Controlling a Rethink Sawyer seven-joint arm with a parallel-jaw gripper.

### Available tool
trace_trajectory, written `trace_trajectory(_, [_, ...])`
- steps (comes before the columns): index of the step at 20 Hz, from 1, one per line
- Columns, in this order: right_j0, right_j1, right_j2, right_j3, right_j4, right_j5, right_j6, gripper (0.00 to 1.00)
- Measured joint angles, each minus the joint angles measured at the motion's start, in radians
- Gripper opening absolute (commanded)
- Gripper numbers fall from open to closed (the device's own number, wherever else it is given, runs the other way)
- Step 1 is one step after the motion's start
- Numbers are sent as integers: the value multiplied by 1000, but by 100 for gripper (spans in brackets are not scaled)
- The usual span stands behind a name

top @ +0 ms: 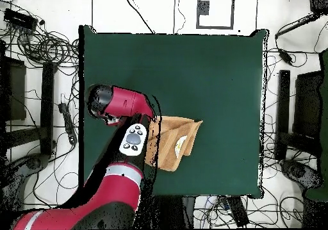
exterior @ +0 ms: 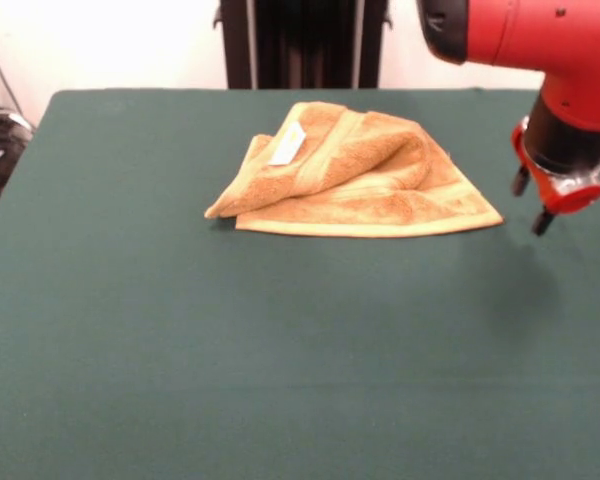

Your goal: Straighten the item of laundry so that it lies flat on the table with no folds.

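Orange towel (exterior: 355, 175) beside end effector (exterior: 532, 203)

towel (top: 176, 138): I lose its near-arm side under the arm (top: 122, 176) overhead | gripper (exterior: 532, 203): hidden by the arm overhead; in front view I see the fingers spread apart | arm: cut off by the frame's top and right edge in front

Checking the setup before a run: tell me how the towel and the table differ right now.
The towel is golden-orange; the table is dark green. The towel is small and covers only a patch of the much wider table. The towel lies bunched, one part folded over with its white label showing, while the table's cloth is smooth and flat. Both are fabric surfaces.
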Motion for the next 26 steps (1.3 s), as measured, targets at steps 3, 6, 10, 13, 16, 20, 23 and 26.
trace_trajectory(3, [-2, -16, -2, 31, -10, 43, 0, 100])
trace_trajectory(6, [-8, -32, -10, 44, -31, 91, 0, 100])
trace_trajectory(10, [-17, -44, -21, 46, -39, 116, 0, 100])
trace_trajectory(13, [-32, -52, -26, 46, -39, 114, 0, 100])
trace_trajectory(16, [-36, -51, -35, 46, -39, 94, 0, 100])
trace_trajectory(20, [-32, -50, -41, 45, -39, 68, 0, 100])
trace_trajectory(23, [-27, -50, -44, 45, -39, 46, 0, 100])
trace_trajectory(26, [-25, -47, -44, 45, -39, 34, 0, 100])
